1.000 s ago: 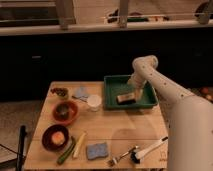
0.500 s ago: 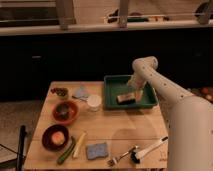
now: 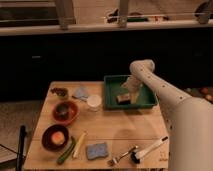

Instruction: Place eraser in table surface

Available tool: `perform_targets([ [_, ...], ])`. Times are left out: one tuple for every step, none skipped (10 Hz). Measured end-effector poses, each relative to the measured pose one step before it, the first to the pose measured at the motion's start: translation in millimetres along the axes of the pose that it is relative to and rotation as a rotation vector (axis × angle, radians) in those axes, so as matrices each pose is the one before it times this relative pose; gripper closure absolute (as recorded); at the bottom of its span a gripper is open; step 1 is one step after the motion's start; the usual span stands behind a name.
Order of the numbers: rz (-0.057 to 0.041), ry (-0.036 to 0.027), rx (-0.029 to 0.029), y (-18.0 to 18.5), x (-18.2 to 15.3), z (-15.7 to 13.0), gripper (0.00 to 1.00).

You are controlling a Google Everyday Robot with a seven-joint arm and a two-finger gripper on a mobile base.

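The eraser, a small tan-brown block with a darker front side, lies inside the green tray at the back right of the light wooden table surface. My gripper hangs from the white arm down into the tray, just right of the eraser and close to it. Whether it touches the eraser does not show.
On the table are a white cup, a red bowl with a dark cup, a dark bowl with an orange fruit, a green vegetable, a blue sponge, a fork and a brush.
The gripper has lowered slightly into the tray beside the eraser. The eraser has not moved.
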Motion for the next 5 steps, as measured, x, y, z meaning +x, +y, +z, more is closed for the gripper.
perform_targets([
  [0.00003, -0.0125, 0.00039, -1.38, -0.06, 4.8, 0.2],
  [0.00716, -0.01273, -0.00748, 2.47, 2.86, 6.92, 0.27],
  [0.00523, -0.00677, -0.00311, 1.02, 1.98, 5.27, 0.37],
  [0.00399, -0.00499, -0.00099, 0.31, 1.76, 4.2, 0.45],
  [0.00906, -0.00554, -0.00261, -0.02, 3.73, 6.6, 0.57],
])
